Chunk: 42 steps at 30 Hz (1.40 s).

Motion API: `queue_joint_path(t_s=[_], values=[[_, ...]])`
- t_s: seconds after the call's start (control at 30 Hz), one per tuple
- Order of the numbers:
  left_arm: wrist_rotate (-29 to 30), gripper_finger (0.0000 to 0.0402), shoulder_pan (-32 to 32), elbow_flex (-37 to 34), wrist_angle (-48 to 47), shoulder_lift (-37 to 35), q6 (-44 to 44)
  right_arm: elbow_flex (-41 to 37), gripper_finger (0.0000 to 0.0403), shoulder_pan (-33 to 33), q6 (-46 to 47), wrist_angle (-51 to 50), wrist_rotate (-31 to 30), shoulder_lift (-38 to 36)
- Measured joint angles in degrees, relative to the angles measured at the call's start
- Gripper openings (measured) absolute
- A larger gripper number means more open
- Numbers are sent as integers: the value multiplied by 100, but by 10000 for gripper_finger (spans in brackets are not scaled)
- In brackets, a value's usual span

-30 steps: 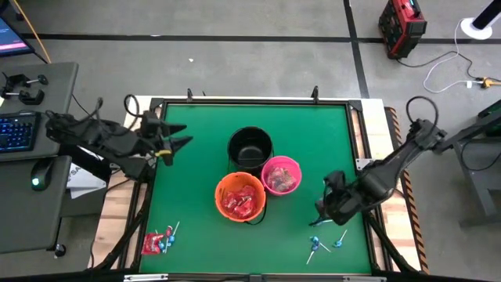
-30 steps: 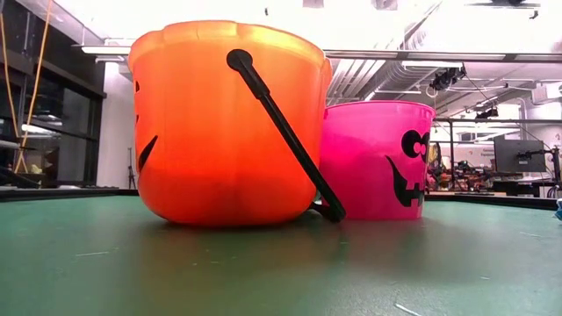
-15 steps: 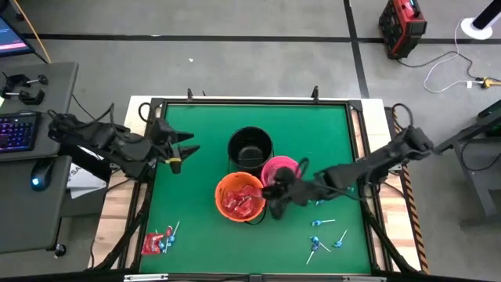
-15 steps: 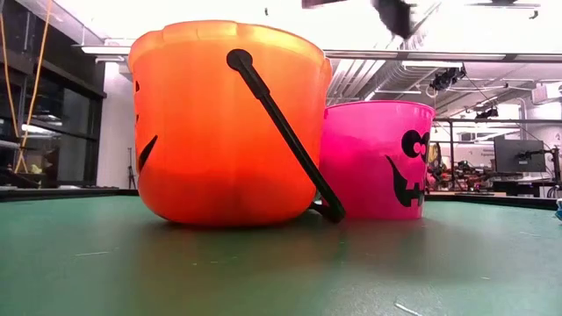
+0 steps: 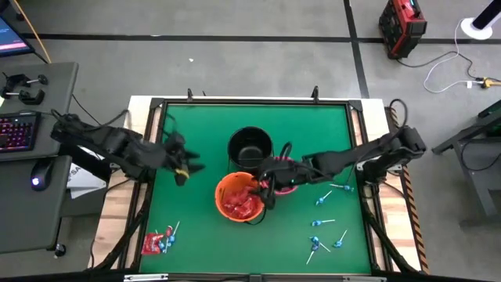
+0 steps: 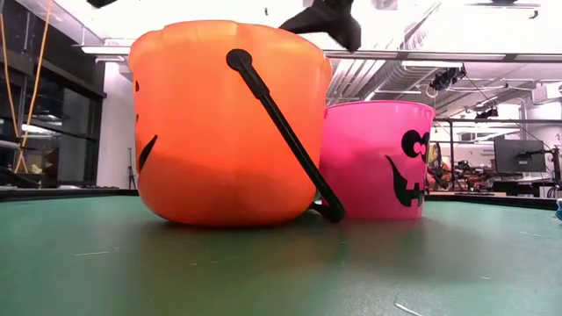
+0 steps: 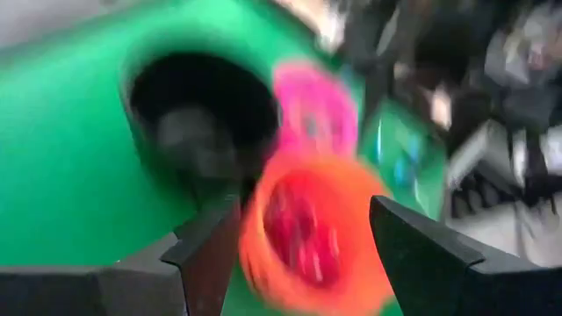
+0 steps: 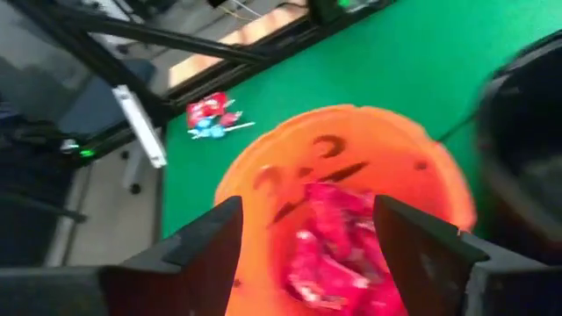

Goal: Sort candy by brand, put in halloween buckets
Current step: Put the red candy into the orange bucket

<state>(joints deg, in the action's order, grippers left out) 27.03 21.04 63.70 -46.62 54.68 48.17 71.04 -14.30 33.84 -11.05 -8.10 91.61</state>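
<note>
Three halloween buckets stand on their bases mid-table: black (image 5: 250, 146), orange (image 5: 239, 197) and pink (image 5: 286, 174), the pink one partly under my right arm. The orange bucket (image 8: 342, 219) holds red packets (image 8: 329, 250). My right gripper (image 5: 264, 182) hovers open above its rim (image 8: 307, 211), nothing between the fingers. My left gripper (image 5: 190, 166) is open in the air left of the buckets (image 7: 303, 211). Blue lollipops (image 5: 317, 223) lie on the mat at the near right. A small pile of red and blue candy (image 5: 160, 243) lies at the near left corner.
The green mat (image 5: 203, 125) has a raised frame around it. In the low view the orange bucket (image 6: 224, 123), its black handle hanging down, stands ahead of the pink one (image 6: 378, 158). A keyboard and mouse sit on a desk (image 5: 31, 157) left of the table.
My right gripper has swept from near the lollipops at the table's right toward the left, ending above the orange bucket, and it has turned on the way. My left gripper has moved a little toward the buckets and tipped downward.
</note>
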Motion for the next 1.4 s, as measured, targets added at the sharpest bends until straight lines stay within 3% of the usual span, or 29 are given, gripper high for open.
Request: queue_joint_path(t_s=[0.23,0.37,0.53,0.73,1.03,1.17,1.3,1.4], values=[[-2794,243,516,-332,-1774,1123,2320,756,252,251,-438,-2342,-524,-293],[-4600,243,1296,-876,-1481,1902,3181,880,252,331,-435,-3064,-732,-302],[-5668,243,2331,-1257,-460,2820,3952,880,252,347,-454,-3267,-761,-291],[-5829,243,2890,-1358,-97,3570,4399,880,252,345,-581,-3252,-758,-288],[-5557,234,2969,-1529,216,3911,4266,880,252,345,-565,-3250,-758,-288],[-5532,167,2954,-1537,322,3895,4067,877,252,343,-564,-3248,-760,-288],[-5394,39,2878,-1537,295,3725,3847,877,252,341,-564,-3249,-760,-286],[-5194,15,2861,-1539,203,3511,3798,877,252,341,-563,-3250,-761,-286]])
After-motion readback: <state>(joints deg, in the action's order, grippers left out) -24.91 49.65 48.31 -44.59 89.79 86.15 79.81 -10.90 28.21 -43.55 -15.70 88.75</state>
